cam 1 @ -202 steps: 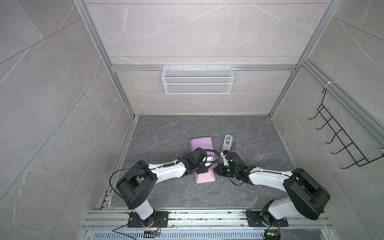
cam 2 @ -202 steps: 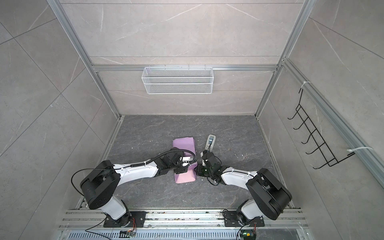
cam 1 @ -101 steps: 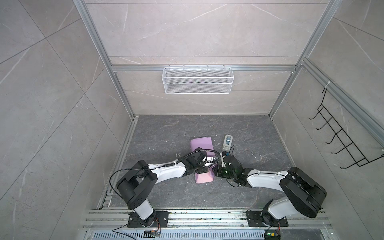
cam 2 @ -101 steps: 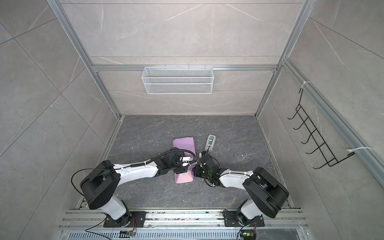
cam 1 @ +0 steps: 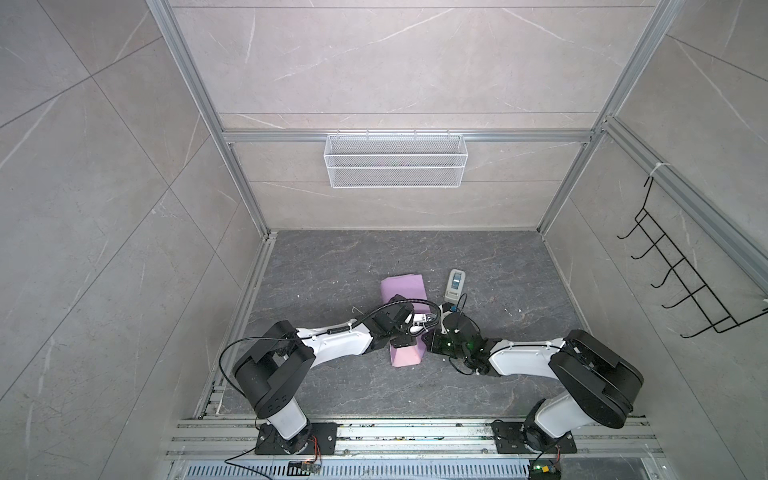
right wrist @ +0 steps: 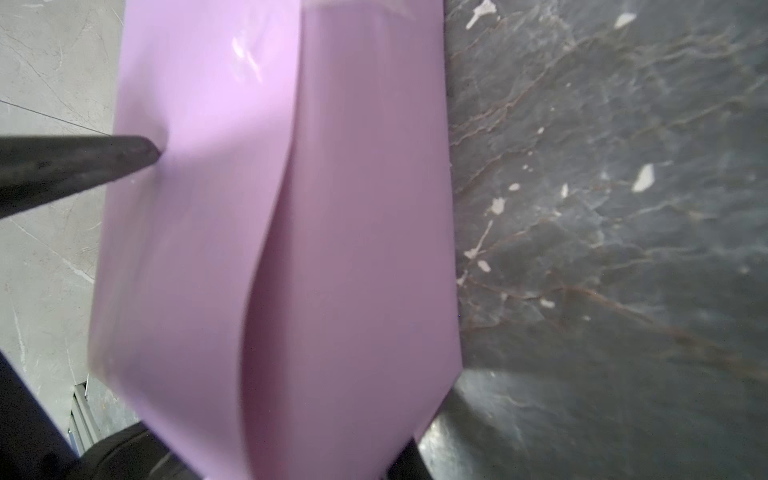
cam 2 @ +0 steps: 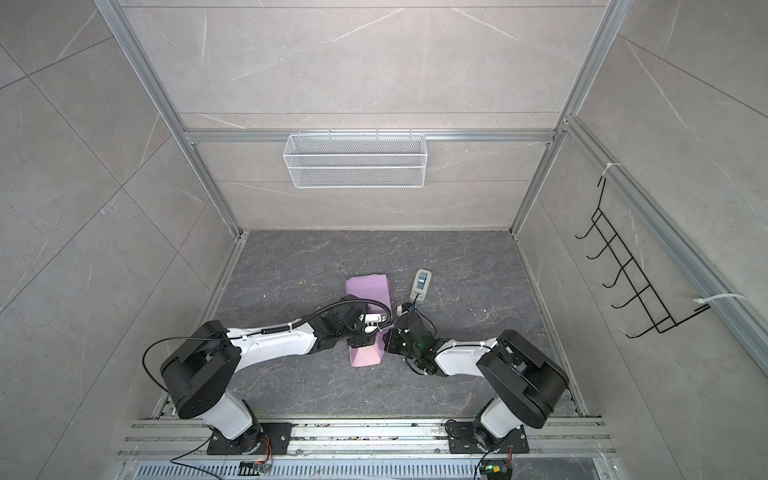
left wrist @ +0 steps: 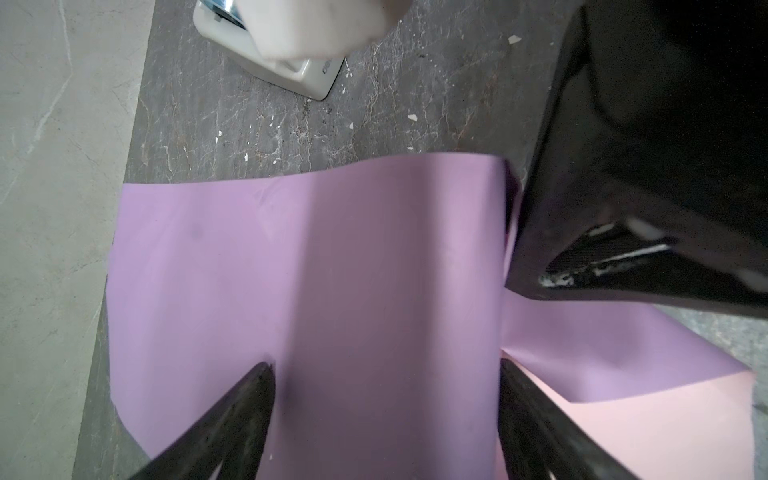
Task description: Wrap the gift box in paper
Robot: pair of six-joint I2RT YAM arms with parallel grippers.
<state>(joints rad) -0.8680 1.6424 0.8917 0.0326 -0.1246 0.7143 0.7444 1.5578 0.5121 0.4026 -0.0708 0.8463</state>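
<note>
**A:** Jaw status, near to far?

**B:** The left gripper [left wrist: 384,368] sat at 9 o'clock of the paper [cam 1: 404,291]. Its jaws were spread wide, straddling the fold. One fingertip [left wrist: 257,382] dimpled the lilac face. I saw no pinch.

**A:** Right?

**B:** The right gripper [cam 1: 431,341] sat at 3 o'clock, its tip against that edge of the paper. In the right wrist view the paper covered its jaws, so I couldn't tell the gap or the grip.

**A:** Paper? Box?

**B:** In both top views the paper lay as a long folded bundle on the floor [cam 1: 332,270], between the two grippers. Its pink end was at 6 o'clock and its lilac end at 12. The gift box was hidden; I couldn't see it.

**A:** Farther back?

**B:** A grey-white device [cam 1: 455,286] lay at 1 o'clock of the bundle, near it but apart. A wire basket [cam 1: 395,160] hung on the back wall at 12 o'clock.
</note>
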